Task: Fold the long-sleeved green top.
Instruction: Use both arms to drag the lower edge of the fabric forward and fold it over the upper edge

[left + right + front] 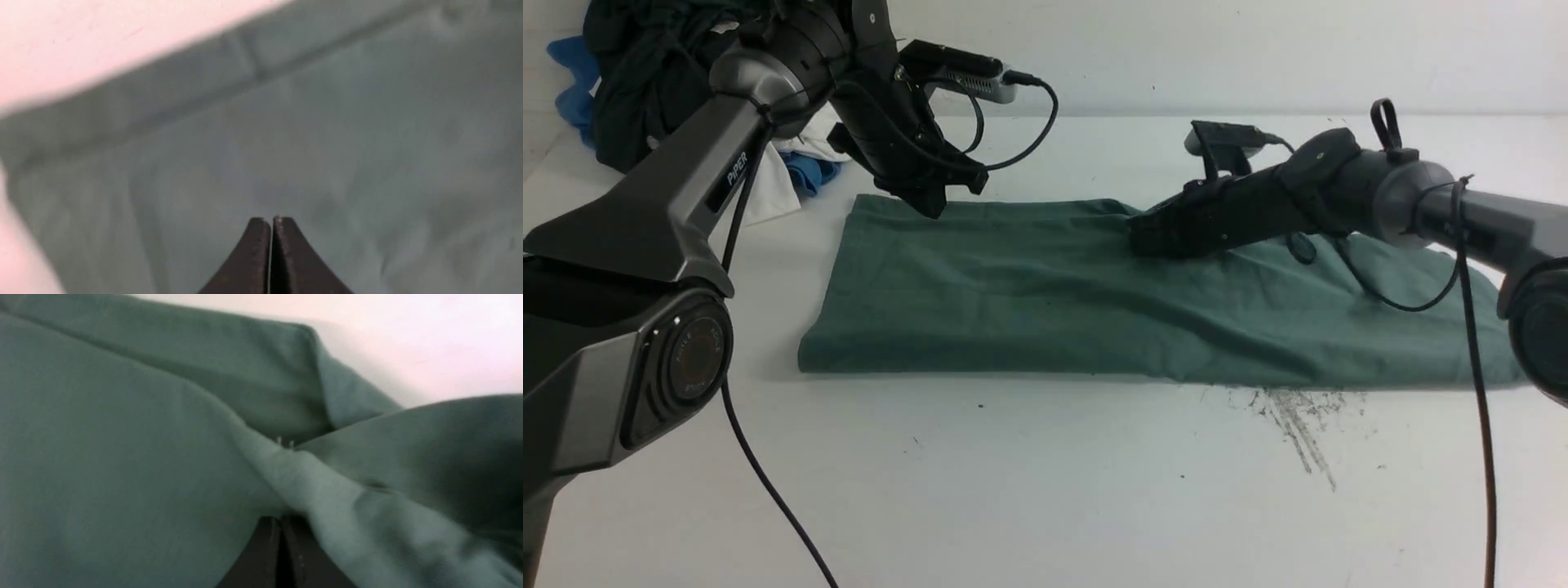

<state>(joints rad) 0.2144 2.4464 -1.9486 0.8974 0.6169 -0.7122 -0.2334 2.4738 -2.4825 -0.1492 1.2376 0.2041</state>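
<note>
The green long-sleeved top [1054, 302] lies on the white table as a long flat band running left to right, its logo and neck hidden. My left gripper [931, 208] hovers just over the band's far left corner. In the left wrist view this gripper [271, 220] is shut and empty above the blurred cloth [327, 122]. My right gripper [1134, 237] lies low on the band's far edge near the middle. Its jaws [281, 518] are shut, with the tips pressed against a raised ridge of the cloth [102, 437]; nothing shows between them.
A heap of black, blue and white garments [645, 73] sits at the far left corner of the table. Dark scuff marks [1298, 416] streak the table [1045, 490] in front of the band. A white wall [1258, 49] closes the back.
</note>
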